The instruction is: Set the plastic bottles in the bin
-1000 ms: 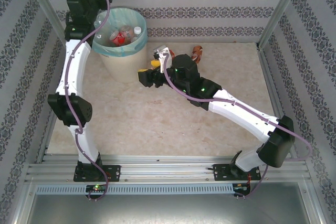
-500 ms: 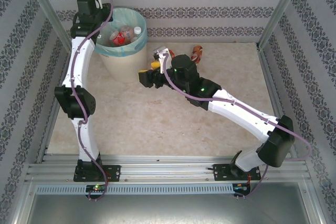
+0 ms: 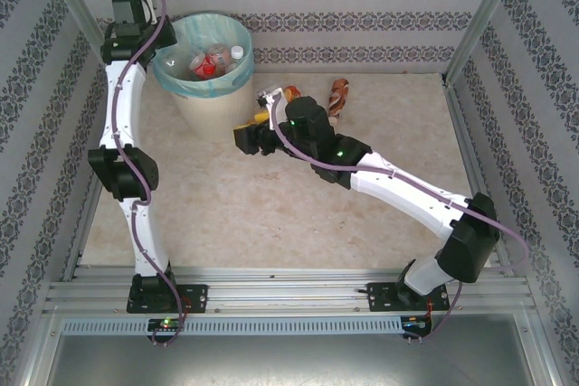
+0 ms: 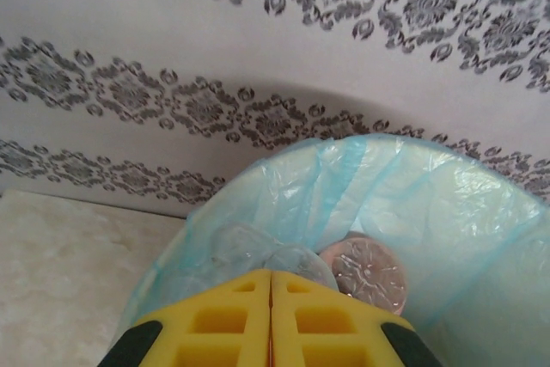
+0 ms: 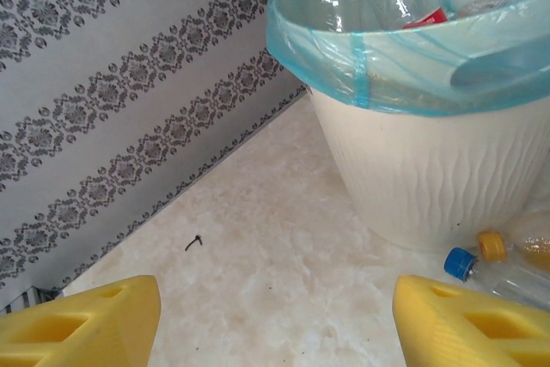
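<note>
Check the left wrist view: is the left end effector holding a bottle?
No: the left end effector has its yellow fingers pressed together with nothing between them.

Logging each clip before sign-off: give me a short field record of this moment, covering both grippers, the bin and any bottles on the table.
left gripper: shut, nothing between its fingers, above the bin's edge
right gripper: open, empty, high over the table beside the bin
bin: upright, lined with a teal bag, several bottles inside
on the table: blue-capped bottle and orange-capped bottle by the bin's base; brown bottle near the back wall
</note>
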Tool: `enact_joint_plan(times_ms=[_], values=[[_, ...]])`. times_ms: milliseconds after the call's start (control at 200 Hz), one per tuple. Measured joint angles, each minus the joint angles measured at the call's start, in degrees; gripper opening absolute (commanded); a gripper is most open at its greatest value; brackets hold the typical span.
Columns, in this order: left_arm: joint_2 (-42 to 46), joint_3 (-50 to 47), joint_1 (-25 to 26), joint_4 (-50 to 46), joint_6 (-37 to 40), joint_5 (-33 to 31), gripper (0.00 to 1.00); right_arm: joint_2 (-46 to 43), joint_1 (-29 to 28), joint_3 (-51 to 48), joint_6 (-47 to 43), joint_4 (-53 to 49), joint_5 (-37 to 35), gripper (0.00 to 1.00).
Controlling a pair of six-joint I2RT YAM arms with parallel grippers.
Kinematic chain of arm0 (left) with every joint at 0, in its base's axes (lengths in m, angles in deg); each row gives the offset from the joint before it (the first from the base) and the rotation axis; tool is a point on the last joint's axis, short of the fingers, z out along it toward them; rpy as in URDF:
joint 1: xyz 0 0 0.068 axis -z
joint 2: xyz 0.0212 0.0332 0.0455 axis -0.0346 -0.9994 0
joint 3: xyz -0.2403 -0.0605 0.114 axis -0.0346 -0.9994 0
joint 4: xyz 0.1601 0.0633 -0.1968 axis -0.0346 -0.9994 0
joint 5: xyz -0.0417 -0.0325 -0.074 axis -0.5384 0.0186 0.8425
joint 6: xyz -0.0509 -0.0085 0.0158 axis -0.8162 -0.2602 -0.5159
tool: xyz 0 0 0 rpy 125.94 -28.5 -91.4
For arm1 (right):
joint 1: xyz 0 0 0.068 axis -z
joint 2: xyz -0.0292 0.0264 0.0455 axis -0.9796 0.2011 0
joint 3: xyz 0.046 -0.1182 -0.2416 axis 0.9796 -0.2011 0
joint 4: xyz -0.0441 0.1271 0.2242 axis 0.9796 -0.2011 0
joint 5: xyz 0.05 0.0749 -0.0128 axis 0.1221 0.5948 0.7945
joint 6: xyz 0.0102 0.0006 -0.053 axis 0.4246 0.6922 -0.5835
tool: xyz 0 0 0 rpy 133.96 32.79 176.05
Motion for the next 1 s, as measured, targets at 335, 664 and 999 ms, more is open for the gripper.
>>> enact_joint_plan(times_ms=[335,664,999], values=[[-0.39,-0.09,0.02,-0.28,0.44,2.67,0.01,0.24,-0.37,0.09,0.98,-0.48,-0.02,0.72],[1.68,-4.26,1.31,0.26,4.39,-0.11,0.0,0.24,-0.37,0.07,1.16,-1.01,-0.04,0.72],[2.03,-4.81,1.44,1.05,5.7,-1.03,0.23,0.24,-0.37,0.04,1.14,-1.29,-0.13,0.74]])
